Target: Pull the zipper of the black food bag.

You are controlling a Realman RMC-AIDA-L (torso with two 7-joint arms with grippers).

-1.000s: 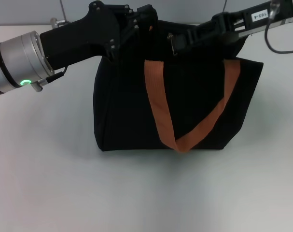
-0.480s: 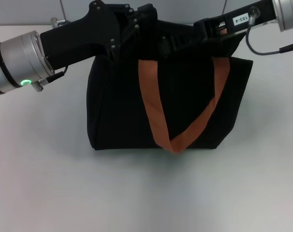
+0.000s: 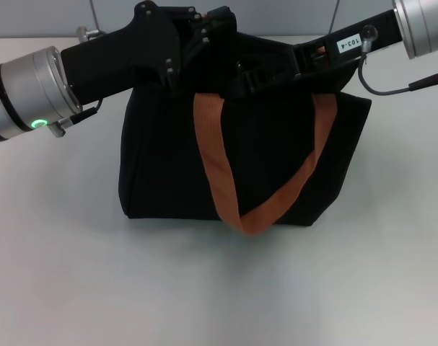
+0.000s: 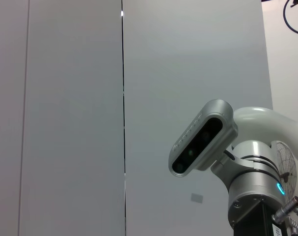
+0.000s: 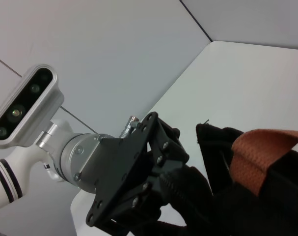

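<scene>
A boxy black fabric food bag [image 3: 240, 162] stands upright on a plain white table [image 3: 204, 288], slightly right of the middle of the head view. One orange-brown webbing strap handle [image 3: 233, 184] hangs down its front face in a V, its lowest point close to the bag's bottom edge. What the bag holds cannot be seen: its top is covered by the two arms and its inside is dark.

The left gripper [image 3: 204, 40], a black angular assembly on a silver wrist with a green light, sits at the bag's top left corner, pressed against the fabric there. In the right wrist view the same left gripper [image 5: 139, 182] appears from the other side, its black plate and linkage set against the bag's upper edge, beside a stretch of black zip track [image 5: 180, 184]. Whether its fingers pinch the fabric cannot be told.

The right gripper [image 3: 265, 68] reaches in from the upper right along the bag's top edge, its black end lying over the zip line near the middle. The small zipper slider is not discernible against the black, and whether this gripper is pinching it cannot be told.
</scene>
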